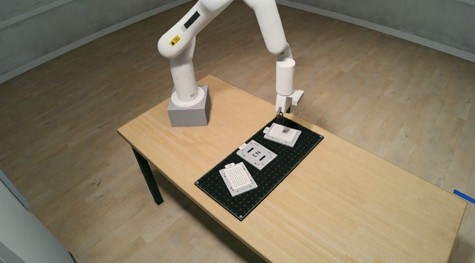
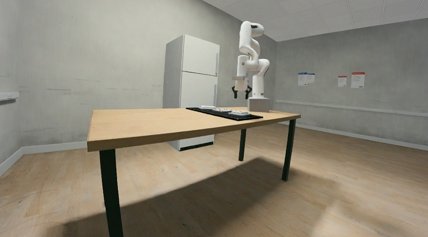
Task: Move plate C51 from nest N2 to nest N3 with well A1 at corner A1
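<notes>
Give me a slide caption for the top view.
White arm's open hand hovering above the far plate on the black deck, middle nest empty, second plate at the near end.

Arm (image 1: 224,4) arched high, wrist vertical; gripper (image 2: 241,92) pointing down, fingers spread wide, holding nothing.

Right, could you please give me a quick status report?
Gripper open, empty, above far plate. Both plates nested; N3 vacant. Nothing in the way.
</notes>
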`<state>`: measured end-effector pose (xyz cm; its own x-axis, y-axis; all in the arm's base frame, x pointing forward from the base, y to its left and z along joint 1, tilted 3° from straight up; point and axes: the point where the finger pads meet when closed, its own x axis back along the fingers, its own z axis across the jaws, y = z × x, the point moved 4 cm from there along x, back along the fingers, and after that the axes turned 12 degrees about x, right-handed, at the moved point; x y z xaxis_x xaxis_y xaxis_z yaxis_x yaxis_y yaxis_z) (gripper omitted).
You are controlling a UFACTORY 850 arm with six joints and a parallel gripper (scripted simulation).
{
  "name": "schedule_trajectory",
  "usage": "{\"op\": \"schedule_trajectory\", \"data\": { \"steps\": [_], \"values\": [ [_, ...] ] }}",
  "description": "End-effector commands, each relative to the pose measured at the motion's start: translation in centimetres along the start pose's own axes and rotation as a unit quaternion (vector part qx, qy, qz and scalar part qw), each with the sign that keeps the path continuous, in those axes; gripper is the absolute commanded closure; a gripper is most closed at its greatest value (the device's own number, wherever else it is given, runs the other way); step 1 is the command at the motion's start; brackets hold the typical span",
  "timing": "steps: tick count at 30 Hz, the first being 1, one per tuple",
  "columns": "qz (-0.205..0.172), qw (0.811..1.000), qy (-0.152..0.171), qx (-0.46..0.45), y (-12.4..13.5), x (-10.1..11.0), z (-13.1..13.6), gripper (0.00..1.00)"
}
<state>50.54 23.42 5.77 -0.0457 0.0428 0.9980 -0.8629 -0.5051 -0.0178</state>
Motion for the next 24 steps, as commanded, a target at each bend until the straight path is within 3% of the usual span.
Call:
{"op": "schedule_trajectory", "data": {
  "steps": [1, 8, 24],
  "values": [
    [0.0, 1.0, -0.001, 0.0, -0.1, 0.1, 0.0, 0.0],
    [0.0, 1.0, -0.001, 0.0, -0.1, 0.1, 0.0, 0.0],
    [0.0, 1.0, -0.001, 0.0, -0.1, -2.4, 0.0, 0.0]
  ]
}}
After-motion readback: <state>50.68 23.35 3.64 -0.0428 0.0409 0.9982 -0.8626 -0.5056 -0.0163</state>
